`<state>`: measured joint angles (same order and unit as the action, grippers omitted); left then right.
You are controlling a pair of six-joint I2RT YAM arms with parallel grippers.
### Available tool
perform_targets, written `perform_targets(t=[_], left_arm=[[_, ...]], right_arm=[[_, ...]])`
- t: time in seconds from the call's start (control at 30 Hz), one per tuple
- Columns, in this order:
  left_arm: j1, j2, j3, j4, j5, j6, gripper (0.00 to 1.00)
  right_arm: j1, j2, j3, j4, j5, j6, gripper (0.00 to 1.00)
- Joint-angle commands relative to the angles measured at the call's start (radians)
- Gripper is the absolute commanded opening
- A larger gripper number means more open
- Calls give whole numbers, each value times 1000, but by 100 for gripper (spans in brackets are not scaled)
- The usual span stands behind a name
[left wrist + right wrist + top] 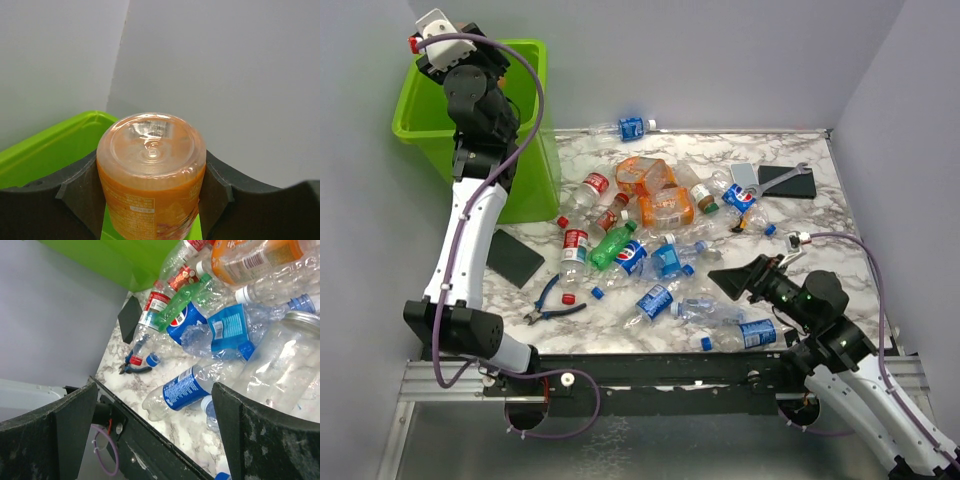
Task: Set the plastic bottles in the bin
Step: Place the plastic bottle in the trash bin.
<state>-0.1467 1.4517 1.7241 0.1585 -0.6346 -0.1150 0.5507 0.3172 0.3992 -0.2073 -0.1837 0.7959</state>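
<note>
Orange bottle (151, 145) held over the bin (533, 120); most bottles (650, 245) are left on the table (825, 235).
The left gripper (151, 172) clamps it, jaws part-closed, at ten o'clock; the right gripper (725, 283), spread wide and empty, hovers at four o'clock beside the pile.

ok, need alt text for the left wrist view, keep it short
A small orange plastic bottle, its clear base toward the camera, is clamped between the two black fingers of the left gripper. The rim of the lime-green plastic bin shows below and to the left, and plain grey walls fill the background.
</note>
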Motion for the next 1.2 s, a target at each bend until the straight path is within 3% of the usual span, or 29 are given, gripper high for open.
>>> perform_targets(t=[0.0,0.13,0.2,0.57,0.7,0.83,1.0,1.17], left_arm=[[35,87,88,-48,50,-125,28],[40,141,119,-105,48,-160,29],[40,164,142,-147,50,-167,35],[15,163,211,-209,55,-141,98],[-89,131,246,-229,58,-77,99],[-294,40,166,-234,89,0,99],[-475,-67,-39,-305,297,-16,99],[-566,-165,-348,-336,486,-50,99]], right_arm=[[2,13,18,-67,-48,-25,100],[2,-2,18,-79,-45,-55,100],[2,-1,26,-83,-31,-72,100],[1,36,112,-150,57,-189,100],[1,45,150,-164,124,-218,100],[2,100,213,-220,273,-243,99],[1,223,298,-342,492,-206,98],[1,280,290,-347,563,-152,98]])
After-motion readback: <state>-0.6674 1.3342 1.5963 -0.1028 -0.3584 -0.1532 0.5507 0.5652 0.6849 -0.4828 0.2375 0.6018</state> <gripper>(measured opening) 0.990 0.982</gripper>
